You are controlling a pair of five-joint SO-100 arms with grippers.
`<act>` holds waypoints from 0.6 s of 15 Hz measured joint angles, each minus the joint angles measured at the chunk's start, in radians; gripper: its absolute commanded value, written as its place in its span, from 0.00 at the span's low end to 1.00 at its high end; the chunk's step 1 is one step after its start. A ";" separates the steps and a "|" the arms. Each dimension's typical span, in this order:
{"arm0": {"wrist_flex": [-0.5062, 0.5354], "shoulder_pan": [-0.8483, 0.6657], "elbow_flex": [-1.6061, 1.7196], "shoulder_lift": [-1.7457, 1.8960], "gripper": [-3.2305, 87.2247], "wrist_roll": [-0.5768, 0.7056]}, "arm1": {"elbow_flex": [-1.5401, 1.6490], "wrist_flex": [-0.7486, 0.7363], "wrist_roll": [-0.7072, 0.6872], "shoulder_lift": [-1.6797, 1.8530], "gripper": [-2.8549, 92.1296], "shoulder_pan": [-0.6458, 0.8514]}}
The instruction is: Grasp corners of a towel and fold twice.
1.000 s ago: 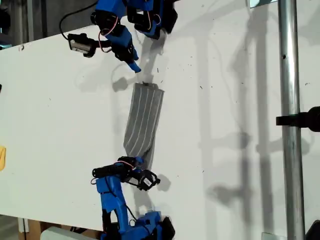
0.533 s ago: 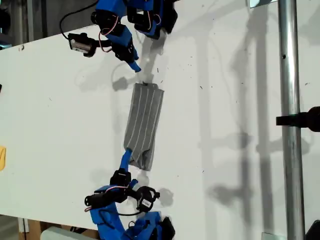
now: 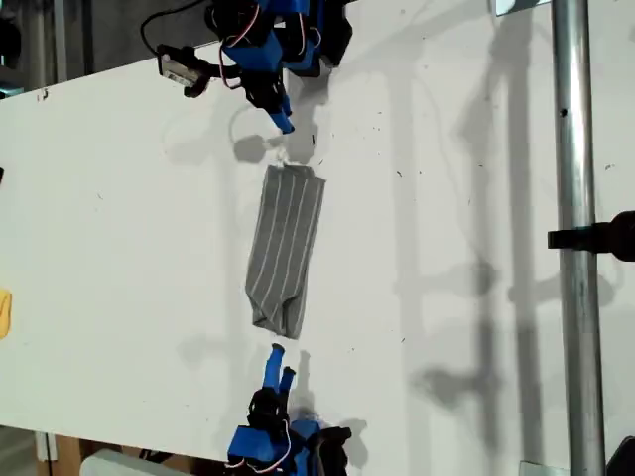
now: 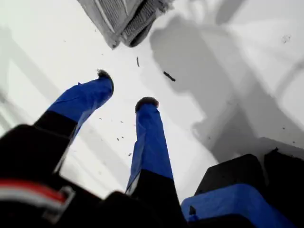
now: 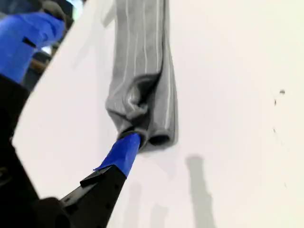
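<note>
— Where is the towel [image 3: 286, 248]?
— You see it mid-tabletop [image 3: 119, 198], a narrow strip, its corners tucked out of sight.
— And the grippers?
— My first gripper [image 3: 283, 121] is spread, empty, just short of one end. My second gripper [image 3: 280, 361] is partly open; its fingertip [image 5: 124, 153] overlaps the bunched end, so contact is unclear.

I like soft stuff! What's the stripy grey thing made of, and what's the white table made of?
The towel looks like soft woven or knitted cloth: it is rolled and crumpled at its ends, with thin white stripes in a matte grey weave. The table looks like a hard, smooth, white-painted or laminated board; it shows crisp shadows and loose specks, but its core material cannot be told.
</note>
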 measured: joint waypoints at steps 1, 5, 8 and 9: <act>-0.023 0.017 0.095 0.199 0.09 -0.002 | 0.028 0.000 0.028 0.051 0.11 -0.015; -0.014 0.038 0.276 0.316 0.01 0.028 | 0.031 -0.005 0.064 0.077 0.19 -0.032; -0.021 0.041 0.403 0.321 0.01 0.018 | 0.032 -0.061 0.071 -0.094 0.42 -0.044; -0.021 0.043 0.408 0.322 0.03 0.021 | 0.031 -0.095 0.040 -0.101 0.48 -0.046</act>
